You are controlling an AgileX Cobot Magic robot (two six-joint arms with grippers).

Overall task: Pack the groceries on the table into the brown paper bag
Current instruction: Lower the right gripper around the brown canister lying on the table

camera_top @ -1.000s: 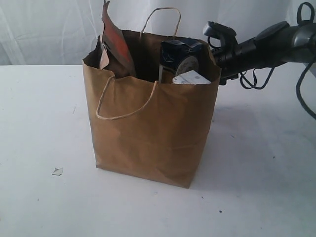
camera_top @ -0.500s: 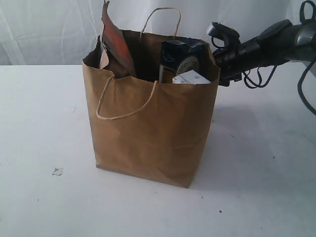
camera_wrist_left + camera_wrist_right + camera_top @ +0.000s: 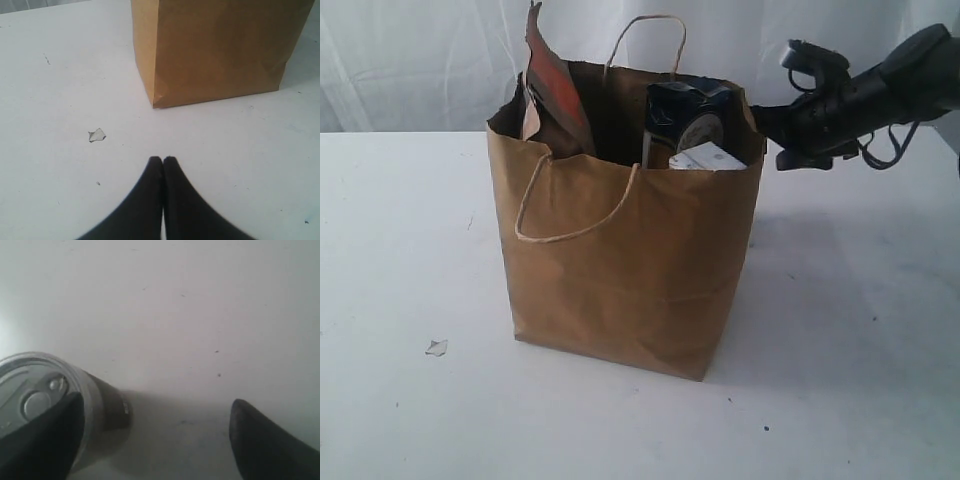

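The brown paper bag (image 3: pixel 630 260) stands upright mid-table, also seen as the brown paper bag (image 3: pixel 215 50) in the left wrist view. Out of its top poke a brown-orange pouch (image 3: pixel 555 95), a dark blue packet (image 3: pixel 685 105) and a small white carton (image 3: pixel 708 158). My left gripper (image 3: pixel 163 159) is shut and empty, over the table in front of the bag. My right gripper (image 3: pixel 156 402) is open above the table. A pull-tab silver can (image 3: pixel 45 390) stands partly behind one of its fingers (image 3: pixel 45 440), not between the jaws. In the exterior view the right gripper (image 3: pixel 770 122) is behind the bag's right rim and the can is hidden.
A small paper scrap (image 3: pixel 436 347) lies on the white table (image 3: pixel 400 250) left of the bag, also seen as the scrap (image 3: pixel 96 134) in the left wrist view. A white curtain (image 3: pixel 420 60) hangs behind the table.
The right arm has drawn back to the right, away from the bag's rim. The bag, its contents and the left gripper have not moved.
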